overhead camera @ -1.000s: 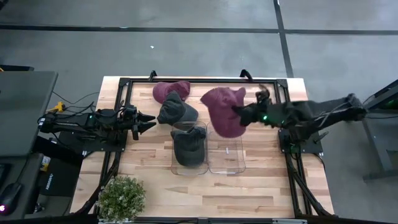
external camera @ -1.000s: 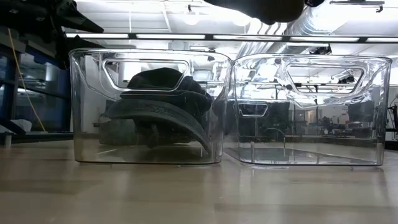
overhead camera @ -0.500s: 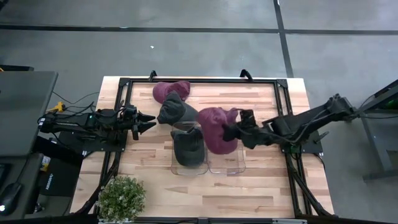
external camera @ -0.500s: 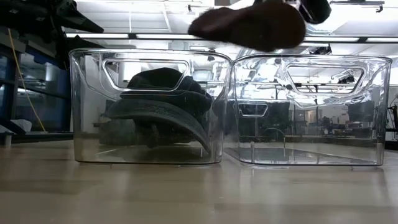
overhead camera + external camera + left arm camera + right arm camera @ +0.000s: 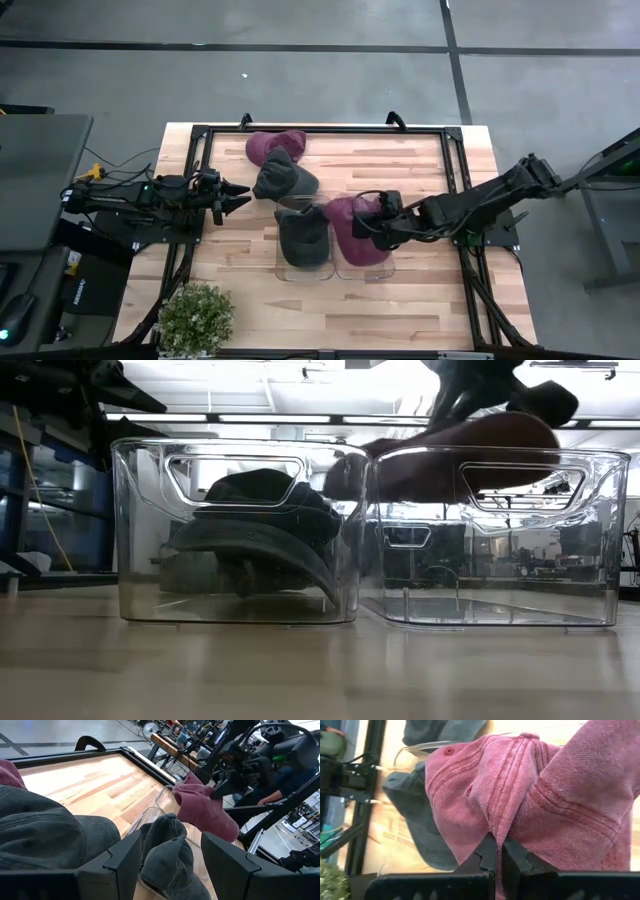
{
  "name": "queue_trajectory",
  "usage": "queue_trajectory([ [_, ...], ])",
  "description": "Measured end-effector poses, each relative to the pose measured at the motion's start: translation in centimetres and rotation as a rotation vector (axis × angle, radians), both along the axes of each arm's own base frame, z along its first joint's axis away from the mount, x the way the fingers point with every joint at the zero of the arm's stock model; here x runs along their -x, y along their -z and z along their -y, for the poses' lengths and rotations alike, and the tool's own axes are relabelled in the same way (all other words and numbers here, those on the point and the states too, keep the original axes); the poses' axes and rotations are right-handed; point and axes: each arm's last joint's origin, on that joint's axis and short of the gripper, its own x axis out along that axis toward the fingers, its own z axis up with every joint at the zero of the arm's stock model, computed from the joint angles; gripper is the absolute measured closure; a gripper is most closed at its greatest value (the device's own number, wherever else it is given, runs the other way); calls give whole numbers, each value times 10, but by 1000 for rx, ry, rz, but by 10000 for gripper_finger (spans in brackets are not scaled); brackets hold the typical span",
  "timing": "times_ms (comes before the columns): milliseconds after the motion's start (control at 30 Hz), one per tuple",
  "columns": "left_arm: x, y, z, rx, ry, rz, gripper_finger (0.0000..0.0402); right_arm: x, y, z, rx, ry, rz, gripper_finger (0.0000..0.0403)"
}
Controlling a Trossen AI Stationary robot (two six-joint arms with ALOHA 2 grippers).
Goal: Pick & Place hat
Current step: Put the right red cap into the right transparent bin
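Observation:
My right gripper (image 5: 378,222) is shut on a maroon hat (image 5: 350,230) over the right clear bin (image 5: 385,268). In the low view the hat (image 5: 450,455) sits at the level of that bin's rim (image 5: 600,455). A dark grey hat (image 5: 302,236) lies in the left clear bin (image 5: 135,540). Another dark grey hat (image 5: 285,178) and a second maroon hat (image 5: 273,146) lie on the table behind the bins. My left gripper (image 5: 240,193) is open and empty near the table's left side, pointing toward the grey hats. My right gripper pinches a raised fold of the maroon hat's crown cloth (image 5: 495,827) between its two shut fingers. The fingers come from the table's right side, slanting down. The hat hangs partly below the right bin's rim, clear of the bin's floor.
The two clear bins stand side by side in the middle of the table, toward its near edge. A black frame (image 5: 200,140) runs around the work area. A green potted plant (image 5: 195,315) stands at the near left corner. Bare wood lies between the bins and the near edge.
My right gripper has carried the maroon hat from above the far end of the right bin toward the near edge and downward. The hat has gone from high above the bins down to the right bin's rim, partly dipping inside.

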Motion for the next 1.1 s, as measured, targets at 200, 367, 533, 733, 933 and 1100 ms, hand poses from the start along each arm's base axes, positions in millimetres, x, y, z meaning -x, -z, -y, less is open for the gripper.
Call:
queue_trajectory([
  [200,0,0,0,0,0,0,204,5,0,1,-21,24,-31,403],
  [367,0,0,0,0,0,0,204,12,5,3,-56,43,-115,403],
  [533,0,0,0,0,0,0,204,11,5,5,-64,58,-112,403],
  [733,0,0,0,0,0,0,204,5,13,9,-72,75,-149,403],
  [933,0,0,0,0,0,0,204,-6,31,5,-112,75,-218,403],
  [1100,0,0,0,0,0,0,204,-19,41,1,-126,62,-186,403],
])
